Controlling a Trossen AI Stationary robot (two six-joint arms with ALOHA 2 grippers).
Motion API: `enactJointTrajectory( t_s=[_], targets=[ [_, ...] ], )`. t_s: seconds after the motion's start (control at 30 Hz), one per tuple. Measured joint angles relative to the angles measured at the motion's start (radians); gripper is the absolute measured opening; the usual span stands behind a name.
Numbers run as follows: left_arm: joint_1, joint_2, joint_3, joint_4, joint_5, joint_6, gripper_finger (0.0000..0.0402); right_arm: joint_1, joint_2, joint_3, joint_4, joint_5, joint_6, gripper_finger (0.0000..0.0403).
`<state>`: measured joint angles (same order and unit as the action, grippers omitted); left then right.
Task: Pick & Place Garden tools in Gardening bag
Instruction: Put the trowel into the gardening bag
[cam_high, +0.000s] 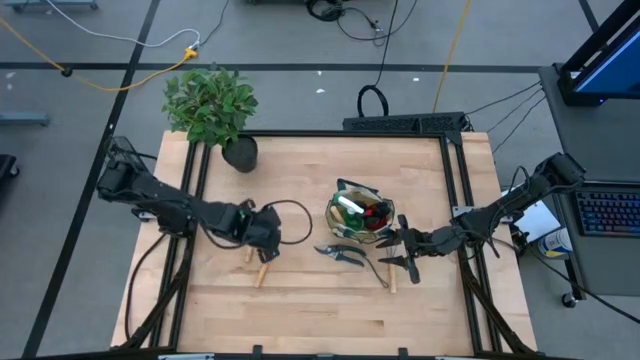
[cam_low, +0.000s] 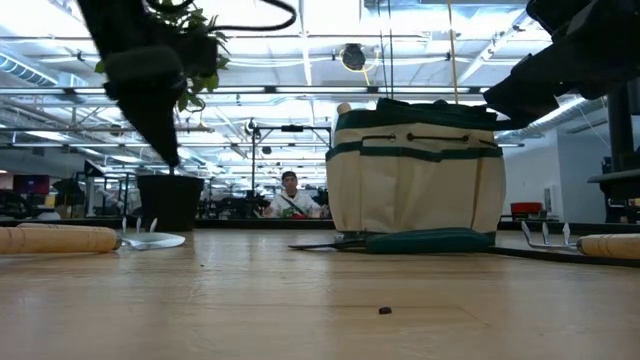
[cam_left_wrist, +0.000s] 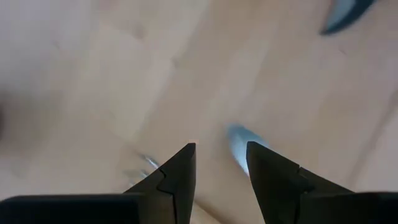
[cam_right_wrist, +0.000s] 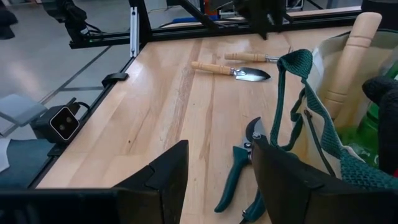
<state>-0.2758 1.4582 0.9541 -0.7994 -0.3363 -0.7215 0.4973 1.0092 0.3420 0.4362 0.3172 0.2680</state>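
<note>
Pruning shears (cam_right_wrist: 239, 171) with dark green grips sit right past the right gripper (cam_right_wrist: 217, 165), whose fingers stand apart with nothing between them. That wrist view also catches a wooden-handled trowel (cam_right_wrist: 233, 70) further up the table, plus a wooden handle (cam_right_wrist: 351, 59) poking out of the gardening bag (cam_right_wrist: 329, 99). Overhead, the bag (cam_high: 360, 215) sits mid-table, the shears (cam_high: 340, 253) just beside it, and a hand fork (cam_high: 385, 275) beside the right gripper (cam_high: 400, 252). The low view best shows the bag's (cam_low: 415, 165) cream side with green trim. Left gripper (cam_high: 265, 235) hangs low over two wooden handles (cam_high: 258, 265), arm stretched flat across the table, fingers parted and empty over a blurry blade (cam_left_wrist: 239, 143).
</note>
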Motion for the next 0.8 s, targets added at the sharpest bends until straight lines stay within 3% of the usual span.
enactJointTrajectory(
  t_s=[0.33,0.6,0.8],
  targets=[
    [-0.113,0.000,-0.071,0.046,0.212,-0.370,0.0147,0.000,0.000,0.000,0.000,0.000,-0.027,0.0171],
    [-0.201,0.002,-0.095,0.124,0.220,-0.585,0.0147,0.000,0.000,0.000,0.000,0.000,-0.027,0.0171],
    [-0.239,0.055,-0.095,0.137,0.188,-0.616,0.0147,0.000,0.000,0.000,0.000,0.000,-0.028,0.0171]
  ],
)
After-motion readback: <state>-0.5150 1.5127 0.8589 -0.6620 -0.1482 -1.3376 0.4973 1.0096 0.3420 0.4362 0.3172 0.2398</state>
